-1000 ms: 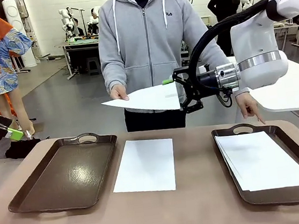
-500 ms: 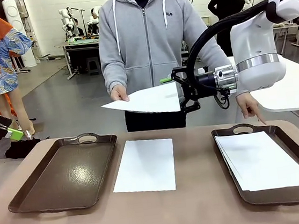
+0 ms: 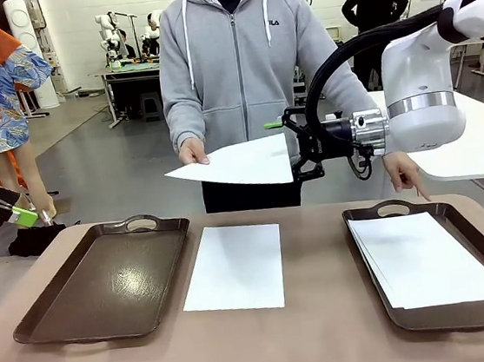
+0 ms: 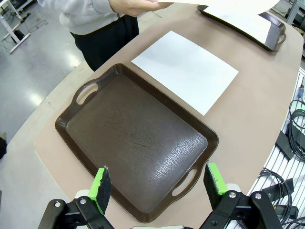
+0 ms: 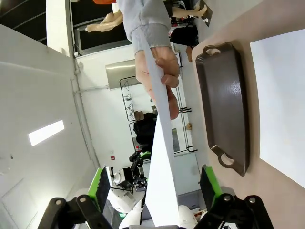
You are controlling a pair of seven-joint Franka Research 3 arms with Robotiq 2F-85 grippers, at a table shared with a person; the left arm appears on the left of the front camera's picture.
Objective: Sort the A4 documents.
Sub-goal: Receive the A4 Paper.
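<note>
Left gripper (image 4: pixel 157 182): jaws fully spread, nothing grasped, positioned above the left tray (image 4: pixel 138 143). One loose sheet (image 3: pixel 234 265) lies flat on the table (image 3: pixel 270 352) between the left tray and the right tray (image 3: pixel 458 314), which carries a stack of sheets (image 3: pixel 425 256). Right gripper (image 3: pixel 290 151): jaws spread wide, straddling one edge of the raised sheet (image 3: pixel 240 162). In the right wrist view the paper passes between the pads (image 5: pixel 101 183) without contact. The person's hand (image 3: pixel 192 150) holds the opposite end. Legible print: "FILA" on the grey hoodie (image 3: pixel 238 68).
</note>
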